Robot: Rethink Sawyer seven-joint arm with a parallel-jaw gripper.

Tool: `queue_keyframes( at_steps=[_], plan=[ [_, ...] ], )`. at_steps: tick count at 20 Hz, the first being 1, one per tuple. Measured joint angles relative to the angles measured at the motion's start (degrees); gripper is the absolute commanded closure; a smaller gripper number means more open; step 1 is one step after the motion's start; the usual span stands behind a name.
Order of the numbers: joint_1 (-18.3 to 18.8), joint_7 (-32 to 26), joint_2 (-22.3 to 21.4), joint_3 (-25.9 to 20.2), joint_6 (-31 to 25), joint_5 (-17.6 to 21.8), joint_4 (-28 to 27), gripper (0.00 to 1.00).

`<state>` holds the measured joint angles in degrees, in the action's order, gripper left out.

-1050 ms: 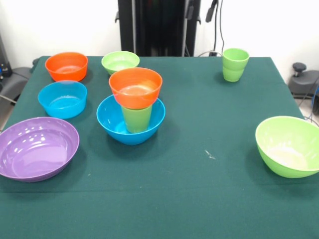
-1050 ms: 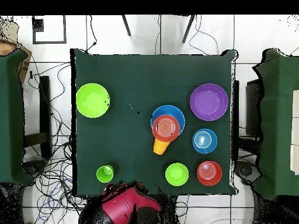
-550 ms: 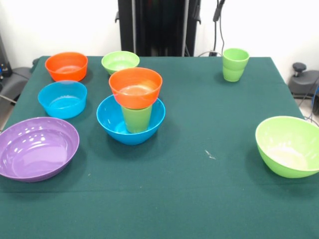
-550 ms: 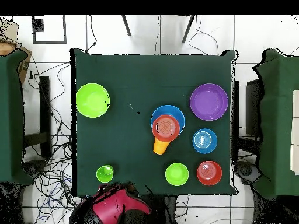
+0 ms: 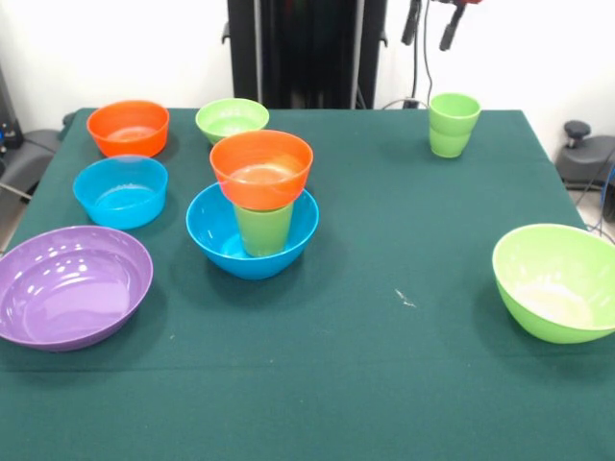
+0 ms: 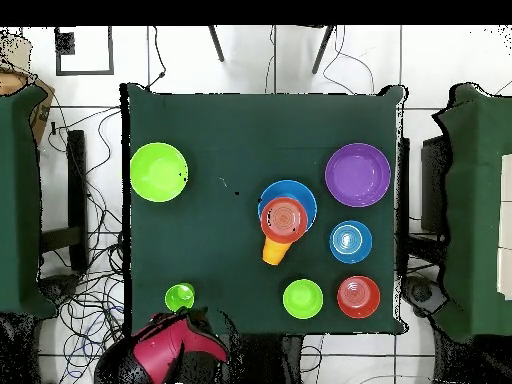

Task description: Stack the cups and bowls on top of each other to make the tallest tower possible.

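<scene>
Green-clothed tabletop [image 5: 404,375], left to right: tower [image 5: 258,206] of blue bowl, green cup, orange bowl left of centre; green cup [image 5: 454,124] near far right corner. Light, stiff, slippery; best pinched at rim. Gripper [image 5: 430,27] above, jaws apart.

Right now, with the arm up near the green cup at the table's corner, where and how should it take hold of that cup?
Grip the green cup by its rim, coming straight down. It stands upright with its mouth open and tapers toward the base, so the wide lip probably holds best. It stands alone on the table, and the pincer is above it.
</scene>
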<state>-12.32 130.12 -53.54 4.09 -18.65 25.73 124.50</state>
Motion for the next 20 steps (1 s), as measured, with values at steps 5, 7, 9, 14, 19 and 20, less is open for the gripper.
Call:
queue_keyframes(
  at_steps=[5, 7, 9, 14, 19, 20],
  plan=[
    [-3.14, 0.0, 2.2, 1.32, 0.01, -2.95, -2.29, 0.0],
    [-3.42, 0.0, 2.49, 1.61, 0.01, -3.68, -2.81, 0.0],
    [-3.24, 0.0, 2.4, 1.71, 0.0, -4.14, -3.12, 0.0],
    [-2.44, 0.0, 1.43, 2.26, -0.49, -4.88, -4.69, 0.0],
    [-2.2, 0.0, 0.69, 2.63, -2.38, -5.29, -6.98, 0.0],
    [-2.16, 0.0, 0.55, 2.64, -2.69, -5.32, -7.24, 0.0]
  ],
)
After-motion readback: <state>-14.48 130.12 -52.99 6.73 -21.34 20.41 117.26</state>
